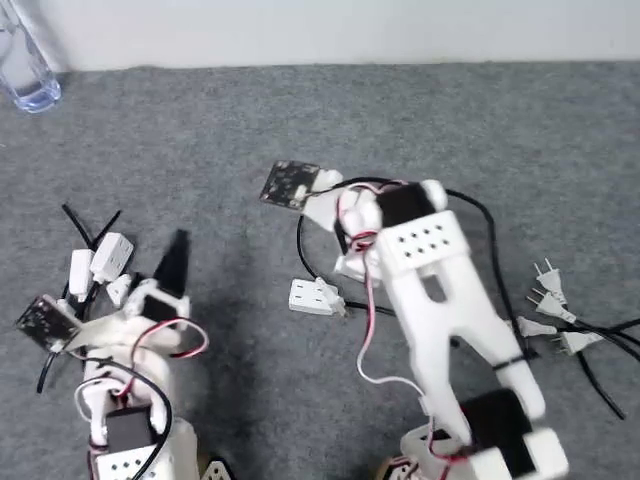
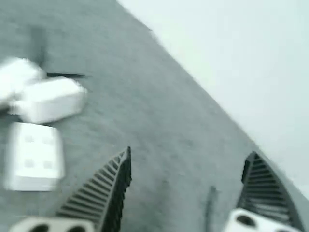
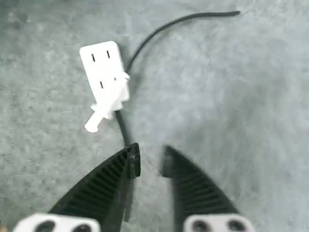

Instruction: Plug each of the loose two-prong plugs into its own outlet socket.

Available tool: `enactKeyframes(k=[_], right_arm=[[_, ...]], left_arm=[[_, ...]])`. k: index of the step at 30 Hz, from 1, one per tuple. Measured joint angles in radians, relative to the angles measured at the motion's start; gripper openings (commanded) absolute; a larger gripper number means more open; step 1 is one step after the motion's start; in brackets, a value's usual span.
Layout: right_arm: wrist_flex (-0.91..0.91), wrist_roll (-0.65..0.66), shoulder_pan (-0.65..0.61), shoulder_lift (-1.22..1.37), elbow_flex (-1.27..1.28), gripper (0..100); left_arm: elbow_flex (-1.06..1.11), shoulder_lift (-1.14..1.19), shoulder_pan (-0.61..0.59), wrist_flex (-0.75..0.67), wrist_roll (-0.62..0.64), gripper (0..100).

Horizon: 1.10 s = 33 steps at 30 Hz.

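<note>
High view: the table (image 1: 500, 130), covered in rough grey felt, carries both white plastic arms. The left gripper (image 2: 189, 153) has its ribbed black jaws spread wide over bare felt, next to a cluster of boxy white blocks (image 1: 100, 258). The right gripper (image 3: 150, 152) has its jaws narrowly apart and clamps nothing, close to a rectangular slotted outlet block (image 3: 106, 72) with a thin black cable (image 3: 159, 29). The loose two-prong plugs (image 1: 545, 300) lie bunched close together, by the right edge.

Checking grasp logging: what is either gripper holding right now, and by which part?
Nothing. The left gripper gapes empty; the right gripper shows bare carpet in its gap.
</note>
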Motion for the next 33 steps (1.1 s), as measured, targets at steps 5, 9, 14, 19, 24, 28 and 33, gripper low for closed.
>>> enactKeyframes(k=[5, 9, 14, 19, 24, 28, 33], right_arm=[[-0.002, 0.035, -0.054, 0.18, 0.0, 11.0], [-0.035, 0.041, -0.109, 0.284, -0.002, 13.5], [-0.072, 0.04, -0.112, 0.321, -0.002, 14.3], [-0.077, 0.038, -0.112, 0.327, 0.0, 14.3], [-0.071, 0.018, -0.115, 0.341, -0.051, 14.3], [-0.077, 0.014, -0.11, 0.393, -0.058, 14.3], [-0.104, 0.015, -0.106, 0.442, -0.069, 13.9]], left_arm=[[0.0, 0.0, -0.063, 0.078, -0.123, 35], [0.0, 0.0, -0.031, 0.104, -0.186, 35], [0.0, 0.0, -0.011, 0.112, -0.187, 35], [0.0, 0.0, -0.011, 0.112, -0.187, 35], [0.0, 0.0, -0.011, 0.112, -0.192, 35], [0.0, 0.0, -0.011, 0.112, -0.193, 35], [0.0, 0.0, -0.011, 0.112, -0.193, 35]])
